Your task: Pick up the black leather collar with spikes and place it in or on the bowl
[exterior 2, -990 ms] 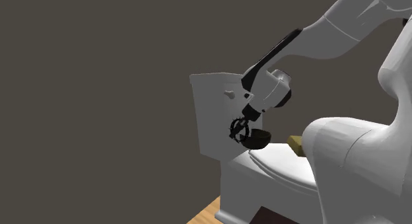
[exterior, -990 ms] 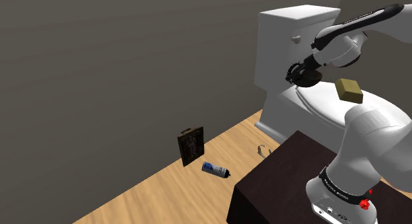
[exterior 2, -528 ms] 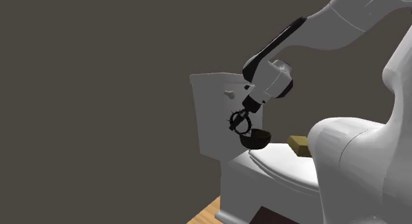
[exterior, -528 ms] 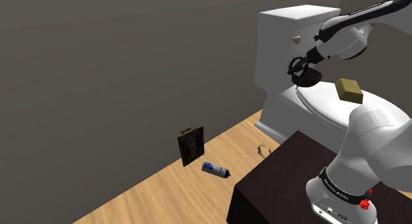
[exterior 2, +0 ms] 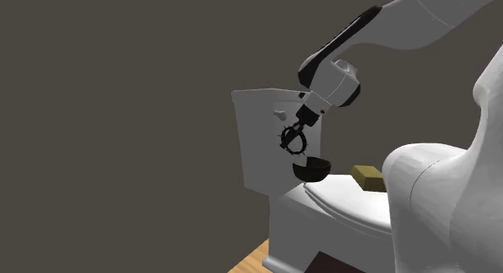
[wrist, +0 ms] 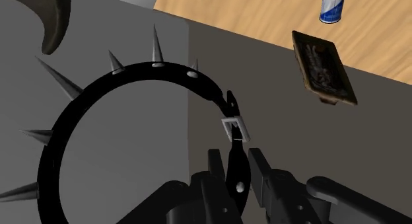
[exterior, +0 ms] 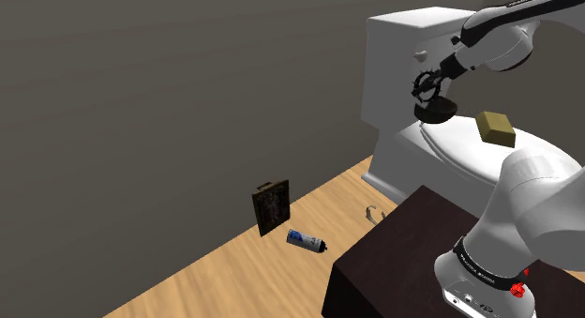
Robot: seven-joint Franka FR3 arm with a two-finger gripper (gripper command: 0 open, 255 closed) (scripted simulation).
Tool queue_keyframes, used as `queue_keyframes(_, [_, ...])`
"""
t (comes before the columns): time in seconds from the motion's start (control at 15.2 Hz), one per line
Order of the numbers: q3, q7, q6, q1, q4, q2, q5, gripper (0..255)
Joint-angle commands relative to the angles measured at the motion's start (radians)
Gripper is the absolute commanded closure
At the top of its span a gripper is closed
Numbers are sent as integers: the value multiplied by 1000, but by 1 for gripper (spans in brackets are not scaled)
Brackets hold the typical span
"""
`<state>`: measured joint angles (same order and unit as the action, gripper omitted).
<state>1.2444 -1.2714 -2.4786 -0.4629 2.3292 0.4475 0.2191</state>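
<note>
Toilet lid (exterior: 466,153) carries a dark bowl (exterior: 437,111) at its tank end. Above it, the end effector (wrist: 238,167) clamps the spiked black collar (wrist: 158,72).

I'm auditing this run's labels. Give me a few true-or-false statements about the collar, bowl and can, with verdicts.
1. The end effector is shut on the collar. True.
2. The bowl sits on the toilet. True.
3. The collar lies in the bowl. False: it is held in the air above the bowl.
4. The can stands upright on the toilet. False: the can lies on the floor.
</note>
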Motion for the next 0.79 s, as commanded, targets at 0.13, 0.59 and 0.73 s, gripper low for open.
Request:
queue_keyframes(0.13, [194, -65, 57, -159, -118, -41, 37, 255])
queue_keyframes(0.59, [645, -68, 159, -576, -413, 71, -77, 255])
queue_keyframes(0.73, [722, -56, 195, -658, -511, 130, -126, 255])
